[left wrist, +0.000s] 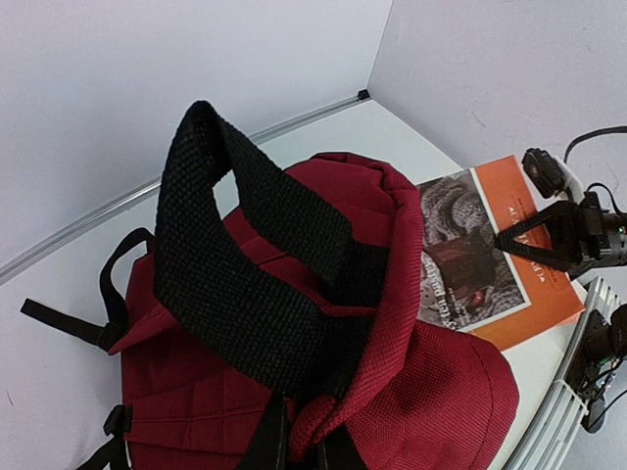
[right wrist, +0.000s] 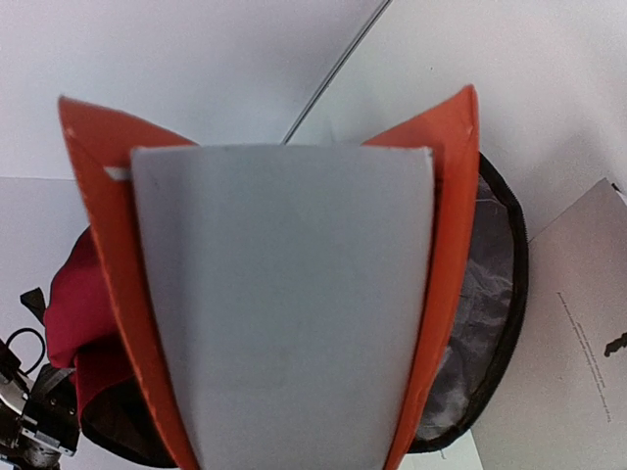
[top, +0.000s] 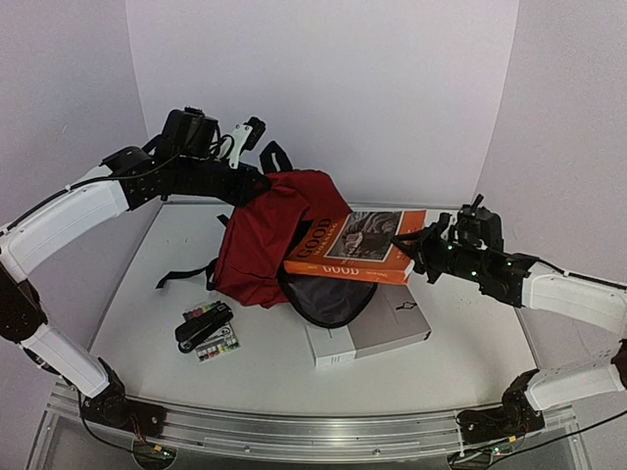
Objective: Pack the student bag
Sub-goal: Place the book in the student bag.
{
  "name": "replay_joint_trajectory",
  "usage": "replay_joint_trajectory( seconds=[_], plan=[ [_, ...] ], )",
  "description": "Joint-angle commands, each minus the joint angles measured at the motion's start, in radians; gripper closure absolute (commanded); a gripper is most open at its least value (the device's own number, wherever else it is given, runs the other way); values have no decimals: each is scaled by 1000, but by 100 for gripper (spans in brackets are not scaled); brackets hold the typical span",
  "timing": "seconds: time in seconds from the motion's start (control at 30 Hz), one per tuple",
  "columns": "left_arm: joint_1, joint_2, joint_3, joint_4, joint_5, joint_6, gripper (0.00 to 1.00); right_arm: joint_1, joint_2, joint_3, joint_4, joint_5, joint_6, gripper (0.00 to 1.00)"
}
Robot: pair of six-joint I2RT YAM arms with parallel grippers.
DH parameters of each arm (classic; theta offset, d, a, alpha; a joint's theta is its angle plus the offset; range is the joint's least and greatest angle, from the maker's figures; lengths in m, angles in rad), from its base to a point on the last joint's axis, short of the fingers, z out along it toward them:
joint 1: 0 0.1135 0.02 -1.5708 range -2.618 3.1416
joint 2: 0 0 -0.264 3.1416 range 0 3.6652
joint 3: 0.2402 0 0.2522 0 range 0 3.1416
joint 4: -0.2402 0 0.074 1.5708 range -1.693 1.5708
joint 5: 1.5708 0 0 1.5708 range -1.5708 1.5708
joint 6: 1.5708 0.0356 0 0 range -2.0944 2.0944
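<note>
The dark red student bag (top: 269, 230) lies on the table with its mouth open toward the front, showing grey lining (top: 328, 294). My left gripper (top: 257, 181) is shut on the bag's red top rim (left wrist: 392, 294) and holds it up; its black fingers (left wrist: 263, 441) pinch the fabric beside the black handle strap (left wrist: 235, 274). My right gripper (top: 404, 240) is shut on the right edge of an orange book (top: 358, 245), held roughly flat above the bag's mouth. In the right wrist view the book's grey page edge (right wrist: 284, 294) fills the frame and hides the fingers; the lining (right wrist: 480, 333) shows behind.
A grey and white book (top: 367, 333) lies on the table under the orange book's near side. A black stapler (top: 201, 325) and a small box of coloured pieces (top: 217, 344) lie front left. Loose black straps (top: 186, 274) trail left of the bag.
</note>
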Motion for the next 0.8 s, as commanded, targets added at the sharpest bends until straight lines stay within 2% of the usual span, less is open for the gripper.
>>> replay_joint_trajectory(
  seconds=[0.0,0.23,0.43,0.63,0.77],
  plan=[
    [3,-55,32,99,91,-9,100,0,45,54,246,36,75,100],
    [14,-24,51,114,132,-24,100,15,123,51,269,96,84,100],
    [18,22,100,130,172,-39,100,98,275,63,346,167,121,100],
    [37,52,135,145,256,-67,100,128,453,156,471,175,155,100],
    [49,87,176,149,328,-96,100,151,581,274,523,166,177,100]
  ],
)
